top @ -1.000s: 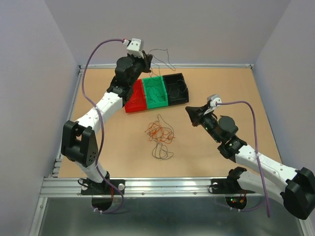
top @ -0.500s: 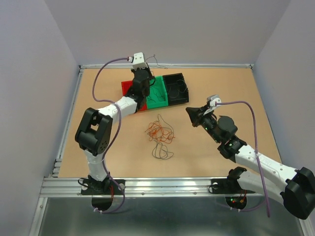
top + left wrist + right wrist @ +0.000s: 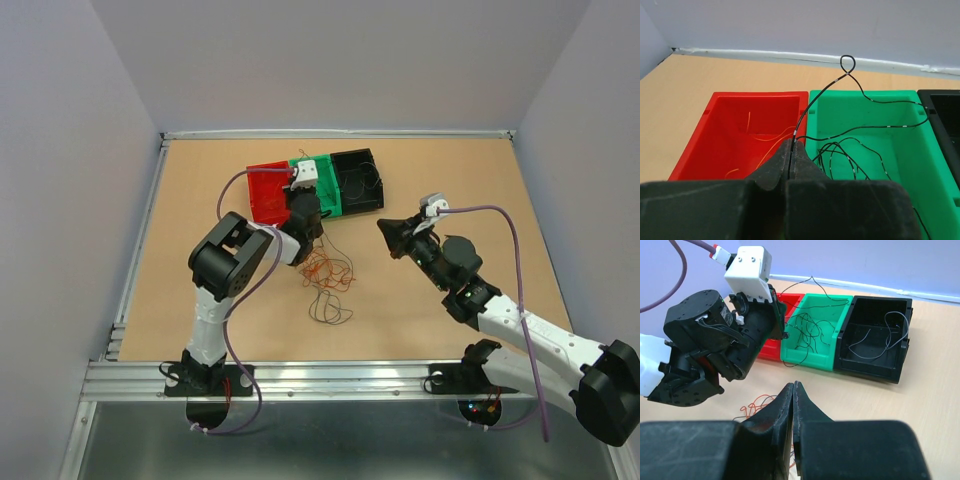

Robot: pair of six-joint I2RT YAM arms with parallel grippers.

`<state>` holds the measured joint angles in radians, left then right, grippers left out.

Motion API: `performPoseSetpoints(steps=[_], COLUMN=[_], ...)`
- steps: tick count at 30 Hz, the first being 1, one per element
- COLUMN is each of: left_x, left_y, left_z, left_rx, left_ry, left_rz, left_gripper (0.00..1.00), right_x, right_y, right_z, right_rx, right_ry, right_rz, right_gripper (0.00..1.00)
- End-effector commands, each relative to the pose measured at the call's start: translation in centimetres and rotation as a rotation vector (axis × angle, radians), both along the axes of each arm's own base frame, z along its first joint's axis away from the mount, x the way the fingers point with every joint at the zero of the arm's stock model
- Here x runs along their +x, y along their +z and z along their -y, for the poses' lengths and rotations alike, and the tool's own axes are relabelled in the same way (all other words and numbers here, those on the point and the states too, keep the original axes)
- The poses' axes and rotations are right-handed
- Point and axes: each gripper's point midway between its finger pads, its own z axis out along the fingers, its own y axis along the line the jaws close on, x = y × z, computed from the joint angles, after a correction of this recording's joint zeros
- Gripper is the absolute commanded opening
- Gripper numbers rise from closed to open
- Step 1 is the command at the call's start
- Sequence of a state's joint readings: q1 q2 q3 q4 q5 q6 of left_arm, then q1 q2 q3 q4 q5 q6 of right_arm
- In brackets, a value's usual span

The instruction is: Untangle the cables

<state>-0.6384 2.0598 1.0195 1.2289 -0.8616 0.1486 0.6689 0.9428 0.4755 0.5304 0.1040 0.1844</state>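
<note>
Left wrist view: the left gripper (image 3: 791,146), jaws pressed together, is clamping a dark wire (image 3: 820,96) at bottom centre of the frame, at the near end of the divide between the red bin (image 3: 760,94) and the green bin (image 3: 867,93). From the fingertips the wire is running up and to the right, curling into a small loop at upper centre, then trailing right over the green bin. Any drop looks to be turning on that rightward lean, since the red bin is sitting just as close on the left. The wire's far end is getting lost among other dark wires (image 3: 840,152) in the green bin

Right wrist view: the right gripper (image 3: 793,386) is hanging closed on nothing visible, facing the bins across the upper frame. An orange-red tangle (image 3: 757,405) is peeking out at lower left, mostly cut off by the gripper's own fingers

Top view: the tangle is lying mid-frame on the table (image 3: 450,170), the left forearm passing just above it and the free right gripper standing apart to its right. The left fingertips are hiding under the wrist camera, and the strands are too fine to trace
</note>
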Motion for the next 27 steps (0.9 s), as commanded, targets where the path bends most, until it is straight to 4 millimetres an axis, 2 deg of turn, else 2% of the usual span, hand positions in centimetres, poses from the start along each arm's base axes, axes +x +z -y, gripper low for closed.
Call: performPoseSetpoints(steps=[1,4,6,9,10,13,20,27], left_x=[-0.7,0.3,0.1,-0.1,-0.1,-0.2,-1.8,-2.5], left_y=[8.8,6.4,6.4,5.2,3.9,2.8,2.2,1.3], left_z=[-0.3,1.2,1.6,2.0,2.1,2.0,2.1,0.5], left_rx=[-0.237,-0.172,-0.176,-0.166,-0.150,-0.142,-0.139,-0.102], left_ry=[0.041,-0.004,-0.032,-0.053,-0.053,-0.035,-0.093,-0.014], left_rz=[0.326,0.178,0.150,0.073,0.012,-0.051,-0.133,-0.186], left_gripper=[0.00,0.00,0.00,0.00,0.00,0.00,0.00,0.00], right_x=[-0.2,-0.2,-0.3,-0.2,-0.2,-0.3,-0.1,0.9], right_y=[0.2,0.2,0.2,0.2,0.1,0.1,0.0,-0.7], right_z=[-0.1,-0.1,0.1,0.2,0.2,0.3,-0.2,-1.2], right_rx=[0.018,0.017,0.016,0.013,0.011,0.009,0.006,-0.007], right_ry=[0.009,0.009,0.004,0.000,-0.002,-0.002,0.014,0.017], right_rz=[0.012,0.013,0.017,0.017,0.016,0.014,0.002,-0.036], right_gripper=[0.07,0.07,0.07,0.07,0.06,0.07,0.07,0.06])
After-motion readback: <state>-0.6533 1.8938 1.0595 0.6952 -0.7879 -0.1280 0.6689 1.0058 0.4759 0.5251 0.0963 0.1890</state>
